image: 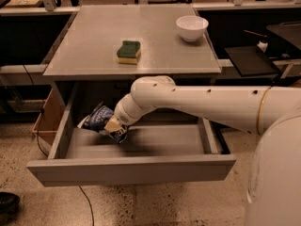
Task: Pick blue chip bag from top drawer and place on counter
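Gripper (115, 127) down inside the top drawer (131, 169), in its left half, closed on the blue chip bag (96, 118). Clamped at the bag's right end, with the rest of the bag jutting out from the gripper toward the picture's left and a little upward. Bag tilted and crumpled, dark navy with pale lettering, held clear of the drawer floor, a dim shadow on the floor just under the gripper. Close to the drawer's left wall on the bag's far side from the gripper; whether touching that wall, cannot tell.

Behind the gripper, up and to the right: white arm (202, 102), bent at a rounded joint and crossing over the right half of the drawer. Drawer pulled well out, its flat front panel below the gripper and nearer the camera.

Above the gripper: counter (155, 55), flat and grey. On it, nearly straight up from the gripper, a green-and-yellow sponge (128, 52). Farther up and well off to the right, a white bowl (192, 28) near the counter's far right corner. Both well apart from gripper and bag.
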Controlling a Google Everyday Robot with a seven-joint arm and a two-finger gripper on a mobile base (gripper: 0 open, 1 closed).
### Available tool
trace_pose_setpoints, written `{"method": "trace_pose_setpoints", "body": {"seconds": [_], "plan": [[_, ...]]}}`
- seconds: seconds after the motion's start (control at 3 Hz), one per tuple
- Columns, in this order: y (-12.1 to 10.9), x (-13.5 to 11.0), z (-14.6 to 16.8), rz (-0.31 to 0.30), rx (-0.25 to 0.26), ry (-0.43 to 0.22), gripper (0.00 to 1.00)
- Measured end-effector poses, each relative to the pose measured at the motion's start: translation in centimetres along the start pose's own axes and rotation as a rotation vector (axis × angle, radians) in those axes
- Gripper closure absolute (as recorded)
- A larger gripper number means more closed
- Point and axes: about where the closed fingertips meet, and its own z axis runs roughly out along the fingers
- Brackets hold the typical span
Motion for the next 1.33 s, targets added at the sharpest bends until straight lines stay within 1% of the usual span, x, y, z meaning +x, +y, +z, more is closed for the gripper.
{"method": "trace_pose_setpoints", "body": {"seconds": [0.33,0.67,1.0,1.33], "plan": [[-0.9,0.4,-3.9,-0.061,-0.009,0.03,1.0],[-1.4,1.5,-8.6,-0.115,-0.016,0.085,1.0],[-2.0,1.3,-13.0,-0.165,0.0,0.121,1.0],[-3.6,0.2,-16.8,-0.209,0.042,0.153,1.0]]}}
